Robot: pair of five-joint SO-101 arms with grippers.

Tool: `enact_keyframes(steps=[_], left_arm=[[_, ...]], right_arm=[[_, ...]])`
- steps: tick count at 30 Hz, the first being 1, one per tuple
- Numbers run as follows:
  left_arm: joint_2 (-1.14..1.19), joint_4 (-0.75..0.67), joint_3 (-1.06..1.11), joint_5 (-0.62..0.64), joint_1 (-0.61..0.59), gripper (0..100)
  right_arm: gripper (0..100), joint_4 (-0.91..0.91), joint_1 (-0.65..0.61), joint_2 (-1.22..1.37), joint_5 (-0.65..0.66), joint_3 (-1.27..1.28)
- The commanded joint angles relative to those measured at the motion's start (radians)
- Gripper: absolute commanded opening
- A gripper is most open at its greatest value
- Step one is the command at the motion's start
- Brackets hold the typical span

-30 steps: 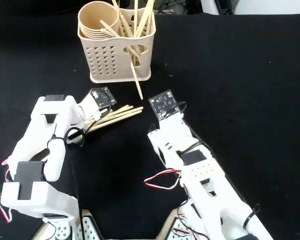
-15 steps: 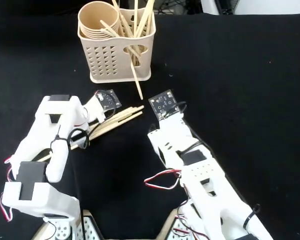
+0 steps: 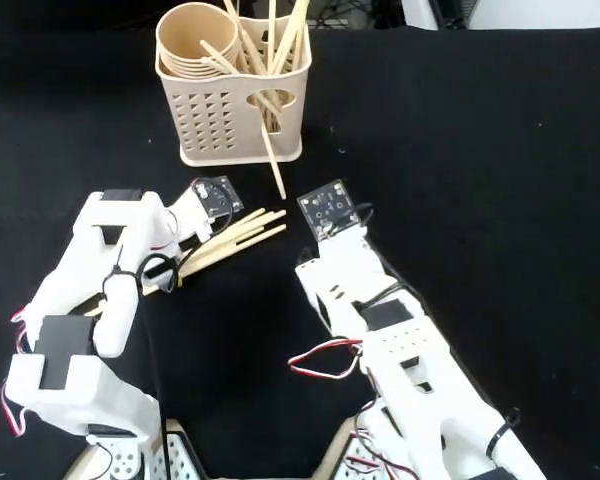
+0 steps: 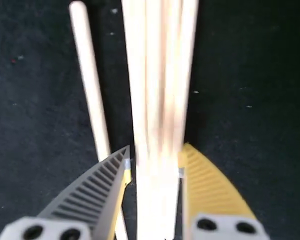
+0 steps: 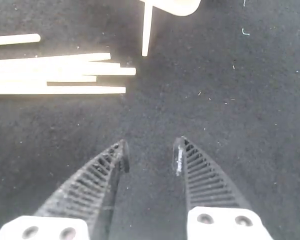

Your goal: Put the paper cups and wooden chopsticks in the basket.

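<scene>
**A long bundle about to be held at one end, with one stick outside the grip**

The left hand point(image 4: 155, 160) is closing on a bundle of chopsticks point(image 3: 235, 232) near one end. The rest of the bundle reaches out over the black surface point(image 3: 460, 150) towards the basket. Held so far from its middle, the bundle could droop, fan apart or slide through the fingers when lifted. A stray chopstick point(image 4: 87, 75) lies just outside the grey finger and would likely be left behind.

Between the bundle's tips and the basket, a leaning chopstick point(image 3: 273, 165) pokes out of the basket's front with its tip on the surface. A swing towards the basket could knock it, or catch the bundle's tips on the rim.

The right hand point(image 5: 150, 155) is narrowly parted and holds nothing. It sits low over bare surface near the bundle's tips, close enough to be in the way.

The basket point(image 3: 230, 130) has two compartments. The left one holds a stack of paper cups point(image 3: 195, 40) with a chopstick or two resting inside. The right one holds upright chopsticks point(image 3: 275, 40), crowded enough that newcomers may jam or tip out.
</scene>
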Motion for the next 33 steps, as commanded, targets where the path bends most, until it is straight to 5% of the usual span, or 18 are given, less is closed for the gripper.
enact_keyframes(steps=[1,33], left_arm=[[0.011,0.002,-0.038,-0.002,0.012,2],[-0.288,0.137,-0.070,0.077,-0.004,3]], right_arm=[[16.3,-0.014,-0.012,-0.022,-0.008,-0.005],[16.3,-0.014,-0.012,-0.022,-0.008,-0.005]])
